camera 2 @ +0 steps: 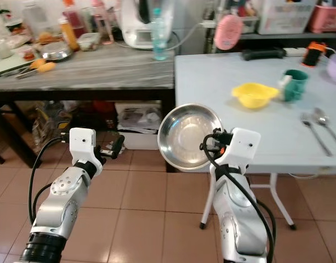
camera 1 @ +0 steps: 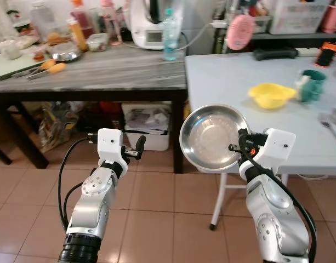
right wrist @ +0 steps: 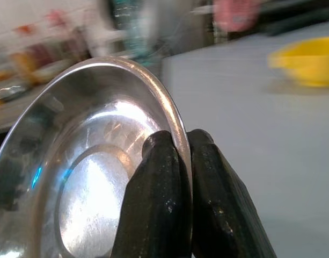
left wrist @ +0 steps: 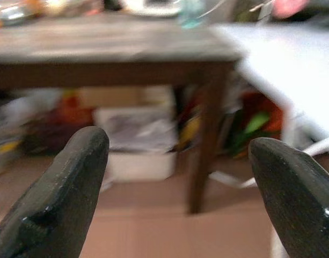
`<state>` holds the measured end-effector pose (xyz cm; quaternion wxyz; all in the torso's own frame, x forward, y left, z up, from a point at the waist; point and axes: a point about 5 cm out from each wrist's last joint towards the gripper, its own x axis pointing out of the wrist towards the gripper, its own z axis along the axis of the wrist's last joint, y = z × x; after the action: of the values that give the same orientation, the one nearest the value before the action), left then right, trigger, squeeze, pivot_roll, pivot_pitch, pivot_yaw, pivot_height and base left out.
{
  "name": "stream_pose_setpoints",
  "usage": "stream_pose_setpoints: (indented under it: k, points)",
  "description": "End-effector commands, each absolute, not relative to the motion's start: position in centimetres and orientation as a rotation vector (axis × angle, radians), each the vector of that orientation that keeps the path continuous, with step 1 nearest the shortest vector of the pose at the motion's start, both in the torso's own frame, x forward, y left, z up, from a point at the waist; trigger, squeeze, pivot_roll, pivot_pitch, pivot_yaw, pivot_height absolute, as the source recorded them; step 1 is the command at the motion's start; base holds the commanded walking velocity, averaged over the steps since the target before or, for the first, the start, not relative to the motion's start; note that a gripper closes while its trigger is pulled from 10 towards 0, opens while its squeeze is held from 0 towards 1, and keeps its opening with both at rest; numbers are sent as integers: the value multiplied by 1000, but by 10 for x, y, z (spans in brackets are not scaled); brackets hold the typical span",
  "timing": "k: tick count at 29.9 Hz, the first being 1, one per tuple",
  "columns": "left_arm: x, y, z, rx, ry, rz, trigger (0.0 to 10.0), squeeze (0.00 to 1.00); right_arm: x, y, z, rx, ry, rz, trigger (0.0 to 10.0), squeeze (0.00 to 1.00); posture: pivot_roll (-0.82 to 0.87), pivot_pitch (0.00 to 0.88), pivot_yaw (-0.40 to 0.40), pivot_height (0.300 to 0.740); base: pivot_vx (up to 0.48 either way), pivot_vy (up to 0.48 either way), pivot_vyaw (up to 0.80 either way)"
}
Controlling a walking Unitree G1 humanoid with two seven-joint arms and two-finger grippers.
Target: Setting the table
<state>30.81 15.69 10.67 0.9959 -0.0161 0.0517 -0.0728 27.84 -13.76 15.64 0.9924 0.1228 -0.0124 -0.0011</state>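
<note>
On your left, the dark wooden counter (camera 1: 91,71) carries bottles, jars and a white appliance (camera 1: 148,24), and its near edge runs straight across to the corner where it meets the pale grey counter (camera 1: 239,82). Below that edge there is open tiled floor (camera 1: 151,203), with bags and a white bin (camera 1: 148,129) tucked underneath.

Your left pincer (left wrist: 177,177) is held out at about table-top height in front of the wooden counter, its two black fingers (left wrist: 62,199) wide apart with nothing between them.

Moving right, the steel bowl (camera 1: 214,137) sits just off the near edge of the grey counter, held up on its side with the hollow facing you (its rim overlaps the counter's front corner from this angle). Your right pincer (right wrist: 183,161) is clamped on the bowl's rim, one finger inside and one outside. The bowl is round, shallow and shiny, with a flat base ring and bright glare on the inner wall.

Further right on the grey counter you have a yellow bowl (camera 1: 272,94), a green mug (camera 1: 312,85) just beside it, and a fork and spoon (camera 2: 315,129) near the right edge. Bare surface lies between the yellow bowl and the near edge.
</note>
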Motion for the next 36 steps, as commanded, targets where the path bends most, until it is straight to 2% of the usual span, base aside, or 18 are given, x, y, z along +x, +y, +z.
stream_pose_setpoints:
  k: [1, 25, 36]
  points:
    - [311, 154, 112, -28, 85, -157, 10000, 0, 279, -140, 163, 250, -57, -11, 10000, 0, -41, 21, 46, 740, 0, 480, 0]
    - [315, 145, 108, -12, 110, -177, 10000, 0, 282, -142, 160, 227, -67, -34, 10000, 0, -46, 10, 58, 740, 0, 480, 0]
    - [310, 142, 112, -29, 76, -220, 10000, 0, 284, -144, 158, 219, -65, -33, 10000, 0, -34, 7, 58, 740, 0, 0, 0]
